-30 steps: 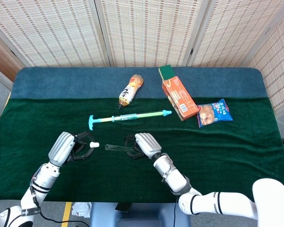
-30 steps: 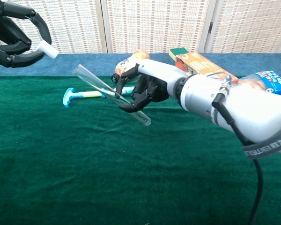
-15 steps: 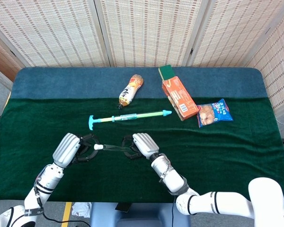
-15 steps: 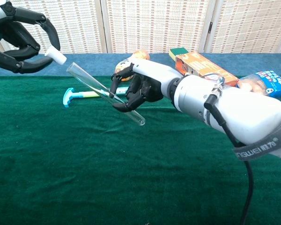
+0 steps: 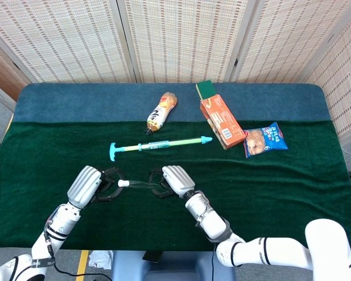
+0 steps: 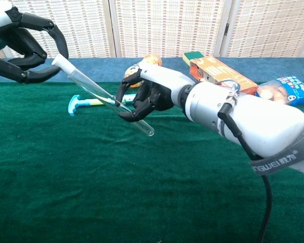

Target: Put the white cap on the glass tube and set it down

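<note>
Glass tube [image 6: 107, 94] is held tilted above the green counter [image 6: 91, 192], gripped near its lower half by the right robot hand [image 6: 142, 96], while the white cap [image 6: 58, 61], pinched in the left robot hand [image 6: 23, 48], is met at its open upper end. Thin, light, smooth and breakable, it is best clasped mid-length, gently, and laid down flat.

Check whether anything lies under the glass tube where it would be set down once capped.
Nothing visible does. The glass tube, gripped by the right hand with the white cap at its mouth in the left hand, hangs over bare green cloth.
</note>
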You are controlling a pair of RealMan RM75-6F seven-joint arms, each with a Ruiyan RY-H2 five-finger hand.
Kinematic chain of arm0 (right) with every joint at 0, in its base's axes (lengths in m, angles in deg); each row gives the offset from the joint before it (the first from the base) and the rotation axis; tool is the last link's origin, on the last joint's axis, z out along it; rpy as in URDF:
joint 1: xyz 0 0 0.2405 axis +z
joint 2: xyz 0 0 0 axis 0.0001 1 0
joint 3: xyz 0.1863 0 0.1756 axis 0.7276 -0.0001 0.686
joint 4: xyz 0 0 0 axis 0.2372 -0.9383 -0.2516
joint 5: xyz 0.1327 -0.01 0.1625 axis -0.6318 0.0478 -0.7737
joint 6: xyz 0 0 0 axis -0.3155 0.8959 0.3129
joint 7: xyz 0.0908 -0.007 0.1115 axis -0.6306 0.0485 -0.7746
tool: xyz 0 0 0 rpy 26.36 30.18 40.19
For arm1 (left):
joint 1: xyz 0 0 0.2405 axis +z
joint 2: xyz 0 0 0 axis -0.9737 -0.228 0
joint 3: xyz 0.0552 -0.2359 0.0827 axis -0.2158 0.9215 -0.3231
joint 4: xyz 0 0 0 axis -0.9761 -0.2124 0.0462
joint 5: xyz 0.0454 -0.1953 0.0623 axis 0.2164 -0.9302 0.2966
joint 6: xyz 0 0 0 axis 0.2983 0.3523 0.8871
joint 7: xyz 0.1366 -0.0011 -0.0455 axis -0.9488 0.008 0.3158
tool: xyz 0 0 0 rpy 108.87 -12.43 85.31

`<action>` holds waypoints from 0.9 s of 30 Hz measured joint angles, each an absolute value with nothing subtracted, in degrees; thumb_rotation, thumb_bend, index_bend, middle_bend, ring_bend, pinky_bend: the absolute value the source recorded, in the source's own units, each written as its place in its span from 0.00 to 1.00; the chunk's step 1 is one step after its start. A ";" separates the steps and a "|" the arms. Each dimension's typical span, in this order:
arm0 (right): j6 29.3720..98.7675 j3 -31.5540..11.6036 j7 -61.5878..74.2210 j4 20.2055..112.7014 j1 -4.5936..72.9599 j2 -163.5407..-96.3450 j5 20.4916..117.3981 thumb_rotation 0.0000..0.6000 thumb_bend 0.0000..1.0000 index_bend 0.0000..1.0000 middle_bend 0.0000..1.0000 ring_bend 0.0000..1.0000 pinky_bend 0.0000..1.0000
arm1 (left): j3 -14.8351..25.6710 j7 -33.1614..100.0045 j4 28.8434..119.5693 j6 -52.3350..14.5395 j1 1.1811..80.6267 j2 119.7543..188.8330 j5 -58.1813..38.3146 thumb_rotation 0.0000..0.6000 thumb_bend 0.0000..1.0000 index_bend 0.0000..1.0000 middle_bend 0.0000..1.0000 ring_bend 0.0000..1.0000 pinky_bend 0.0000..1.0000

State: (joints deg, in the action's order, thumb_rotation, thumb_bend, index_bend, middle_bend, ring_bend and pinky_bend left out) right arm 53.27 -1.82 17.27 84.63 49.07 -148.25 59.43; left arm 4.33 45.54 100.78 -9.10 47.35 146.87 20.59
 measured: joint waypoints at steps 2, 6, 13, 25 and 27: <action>53.32 -1.81 17.10 84.63 49.13 -148.30 59.48 1.00 0.41 0.87 1.00 1.00 1.00 | 4.26 45.51 100.70 -9.13 47.29 146.97 20.58 1.00 0.46 0.59 0.99 0.89 0.83; 53.39 -1.83 16.97 84.55 49.28 -148.37 59.56 1.00 0.41 0.87 1.00 1.00 1.00 | 4.18 45.64 100.68 -9.23 47.18 147.05 20.48 1.00 0.46 0.59 0.99 0.89 0.83; 53.55 -1.85 17.06 84.62 49.55 -148.56 59.30 1.00 0.41 0.87 1.00 1.00 1.00 | 3.98 45.30 100.73 -9.50 46.95 147.12 20.41 1.00 0.46 0.60 0.99 0.89 0.83; 54.30 -1.84 18.08 84.96 50.11 -149.14 58.38 1.00 0.41 0.88 1.00 1.00 1.00 | 3.72 44.07 100.47 -9.56 46.66 147.71 20.49 1.00 0.46 0.60 0.99 0.89 0.83; 54.38 -1.90 18.14 84.86 50.17 -149.26 58.38 1.00 0.41 0.88 1.00 1.00 1.00 | 3.71 44.05 100.37 -9.54 46.63 147.78 20.48 1.00 0.46 0.60 0.99 0.89 0.83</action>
State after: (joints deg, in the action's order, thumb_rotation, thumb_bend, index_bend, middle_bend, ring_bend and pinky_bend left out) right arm 54.38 -1.90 18.14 84.86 50.17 -149.26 58.38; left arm 3.71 44.05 100.37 -9.54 46.63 147.78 20.48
